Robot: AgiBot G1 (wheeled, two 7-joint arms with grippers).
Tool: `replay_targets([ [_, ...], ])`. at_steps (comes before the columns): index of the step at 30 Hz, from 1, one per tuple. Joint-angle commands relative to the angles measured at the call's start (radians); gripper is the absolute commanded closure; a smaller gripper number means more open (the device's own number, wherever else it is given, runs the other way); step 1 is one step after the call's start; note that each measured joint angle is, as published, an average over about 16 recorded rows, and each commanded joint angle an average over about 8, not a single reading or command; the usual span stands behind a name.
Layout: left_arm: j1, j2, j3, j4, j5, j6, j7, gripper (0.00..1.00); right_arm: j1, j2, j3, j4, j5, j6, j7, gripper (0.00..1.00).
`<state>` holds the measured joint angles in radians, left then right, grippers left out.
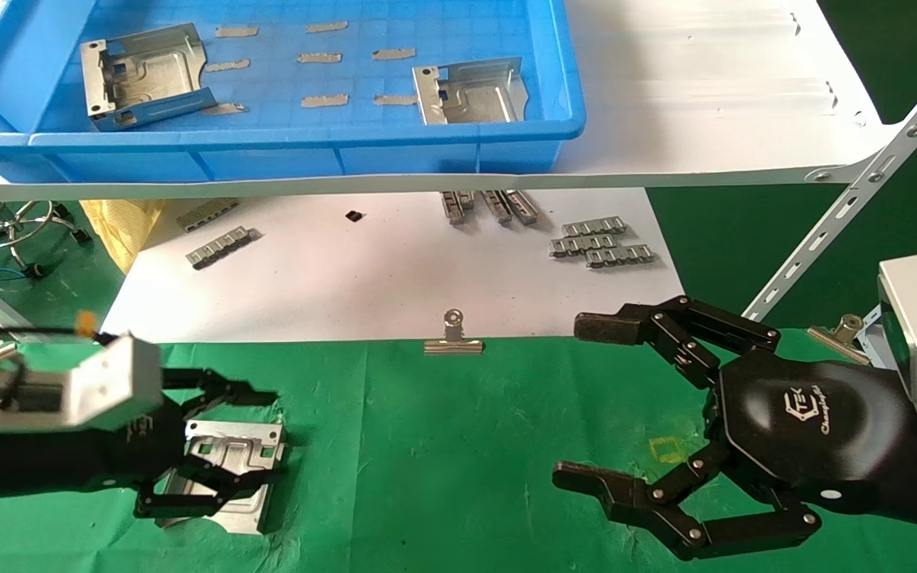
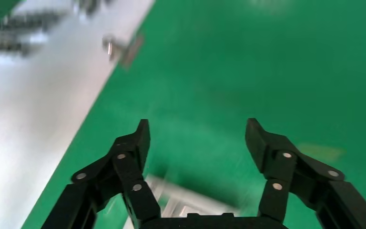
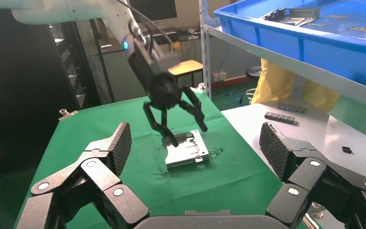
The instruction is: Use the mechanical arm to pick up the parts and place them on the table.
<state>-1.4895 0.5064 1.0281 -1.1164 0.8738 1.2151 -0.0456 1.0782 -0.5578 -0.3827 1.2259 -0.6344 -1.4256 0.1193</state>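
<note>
My right gripper (image 1: pixel 582 402) hovered wide open, empty, over the green table (image 1: pixel 442 446); my left gripper (image 1: pixel 255 434) straddled a bracket (image 1: pixel 232 465), fingers spread, near the table's left edge.

At the upper left of your head view, a chrome stool base (image 1: pixel 13 227) stood on dark green floor beside a crumpled yellow bag (image 1: pixel 120 227). A perforated white shelf brace (image 1: pixel 864 187) ran diagonally at the right. In your right wrist view, the room behind was dim, with a small orange-topped table (image 3: pixel 187 67) at upper centre.
</note>
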Motion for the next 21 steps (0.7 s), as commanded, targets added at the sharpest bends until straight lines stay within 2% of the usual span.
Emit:
replay_targets([
  [1, 0.014, 0.004, -0.022, 0.050, -0.094, 0.050, 0.018, 0.00, 0.000, 0.000, 0.000, 0.000, 0.000, 0.000, 0.000, 0.00],
  [6, 0.051, 0.026, -0.049, 0.163, -0.229, 0.144, 0.042, 0.00, 0.000, 0.000, 0.000, 0.000, 0.000, 0.000, 0.000, 0.00],
  [10, 0.067, 0.035, -0.059, 0.204, -0.278, 0.175, 0.041, 0.00, 0.000, 0.000, 0.000, 0.000, 0.000, 0.000, 0.000, 0.00],
  [21, 0.073, 0.034, -0.084, 0.162, -0.244, 0.161, 0.034, 0.00, 0.000, 0.000, 0.000, 0.000, 0.000, 0.000, 0.000, 0.00],
])
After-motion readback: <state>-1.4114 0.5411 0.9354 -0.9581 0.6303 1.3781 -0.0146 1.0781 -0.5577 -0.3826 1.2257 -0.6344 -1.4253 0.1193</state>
